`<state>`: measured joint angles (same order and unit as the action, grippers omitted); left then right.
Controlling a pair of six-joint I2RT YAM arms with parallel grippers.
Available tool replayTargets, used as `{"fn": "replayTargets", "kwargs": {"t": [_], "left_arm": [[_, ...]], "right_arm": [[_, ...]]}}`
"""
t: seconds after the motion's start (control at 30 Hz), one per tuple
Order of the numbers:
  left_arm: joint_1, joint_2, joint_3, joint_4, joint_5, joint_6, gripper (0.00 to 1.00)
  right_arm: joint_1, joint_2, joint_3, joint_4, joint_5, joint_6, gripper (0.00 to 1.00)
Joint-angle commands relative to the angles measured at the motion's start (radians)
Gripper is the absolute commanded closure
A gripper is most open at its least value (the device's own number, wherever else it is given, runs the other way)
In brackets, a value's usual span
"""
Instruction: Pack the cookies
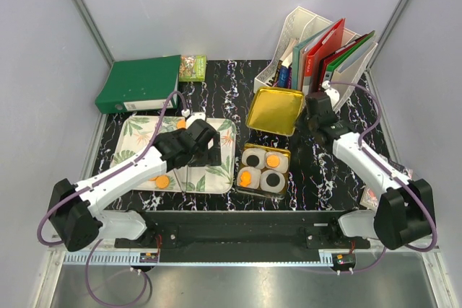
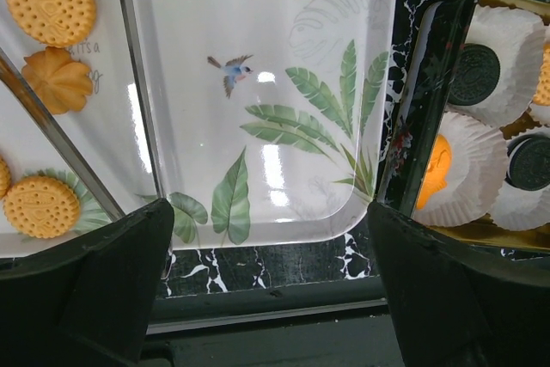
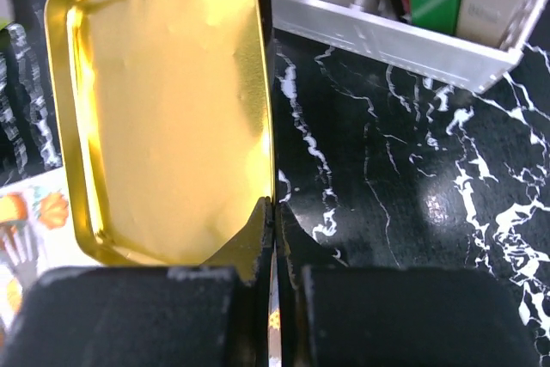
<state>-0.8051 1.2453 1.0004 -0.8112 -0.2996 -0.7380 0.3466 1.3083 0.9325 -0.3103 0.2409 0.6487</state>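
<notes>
Orange cookies (image 2: 50,3) lie at the left of a leaf-print tray (image 2: 258,58); another orange cookie (image 1: 162,182) shows by the left arm. My left gripper (image 2: 271,212) hangs open over the tray's near right corner, holding nothing. Right of the tray stands an open tin (image 1: 264,169) with white paper cups holding orange (image 2: 434,169) and black cookies (image 2: 474,75). Behind it the tin's gold lid (image 1: 274,110) stands tilted up. My right gripper (image 3: 275,212) is shut on the lid's (image 3: 163,109) right edge.
A green binder (image 1: 138,83) and a small packet (image 1: 192,67) lie at the back left. A white file rack (image 1: 325,52) with folders stands at the back right, close behind the right gripper. Another packet (image 1: 372,196) lies by the right arm's base.
</notes>
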Motion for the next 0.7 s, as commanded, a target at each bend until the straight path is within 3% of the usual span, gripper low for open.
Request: {"fn": "replayTargets", "kwargs": {"t": [0.0, 0.23, 0.4, 0.67], "left_arm": [[0.001, 0.006, 0.070, 0.058, -0.054, -0.015, 0.01], [0.067, -0.036, 0.072, 0.191, -0.072, -0.009, 0.01], [0.161, -0.047, 0.099, 0.271, 0.062, 0.014, 0.01], [0.190, -0.101, 0.081, 0.458, -0.012, 0.176, 0.01]], "right_arm": [[0.000, -0.085, 0.084, -0.006, -0.109, -0.061, 1.00], [-0.001, -0.156, 0.190, -0.162, -0.343, -0.102, 1.00], [0.000, -0.167, 0.282, -0.315, -0.402, -0.150, 1.00], [0.000, -0.057, 0.497, -0.589, -0.482, -0.071, 1.00]]}}
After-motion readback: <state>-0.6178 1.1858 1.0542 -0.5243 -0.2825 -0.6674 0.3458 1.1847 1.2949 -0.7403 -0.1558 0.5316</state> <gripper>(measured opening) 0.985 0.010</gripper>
